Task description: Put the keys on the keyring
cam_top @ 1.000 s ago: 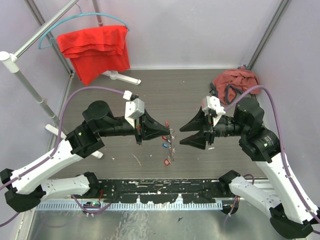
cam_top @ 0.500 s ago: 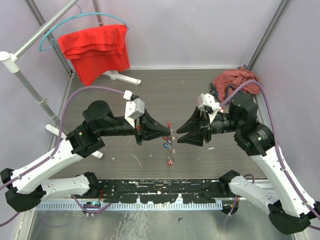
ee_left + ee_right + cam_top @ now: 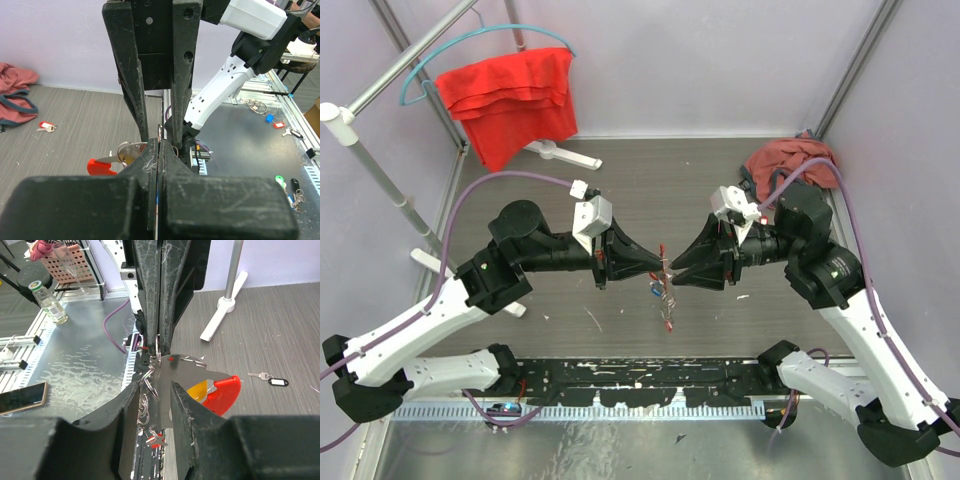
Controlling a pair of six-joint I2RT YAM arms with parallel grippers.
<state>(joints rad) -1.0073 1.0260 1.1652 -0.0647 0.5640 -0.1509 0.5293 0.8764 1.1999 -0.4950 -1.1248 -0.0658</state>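
Note:
My left gripper (image 3: 658, 263) and right gripper (image 3: 672, 270) meet tip to tip above the table's middle. The left one (image 3: 159, 145) is shut on the thin wire keyring (image 3: 146, 407), whose chain and narrow red tag (image 3: 667, 322) hang below. A silvery key with a red head (image 3: 222, 395) and another with a yellow head (image 3: 200, 390) hang on it. The right gripper (image 3: 155, 385) has its jaws narrowly apart in front of the red key's flat blade (image 3: 175, 370), with a gap showing on the left side. The red head also shows in the left wrist view (image 3: 100, 166).
A red cloth (image 3: 510, 100) hangs on a hanger at the back left, with the white stand foot (image 3: 560, 153) below. A pink cloth (image 3: 790, 160) lies at the back right. A loose red-headed key (image 3: 46, 127) and a black-tagged key (image 3: 274, 381) lie on the table.
The right gripper has moved slightly left at the left gripper's tip and its jaws have narrowed from wide open in front of the hanging keys. The left gripper has stayed put.

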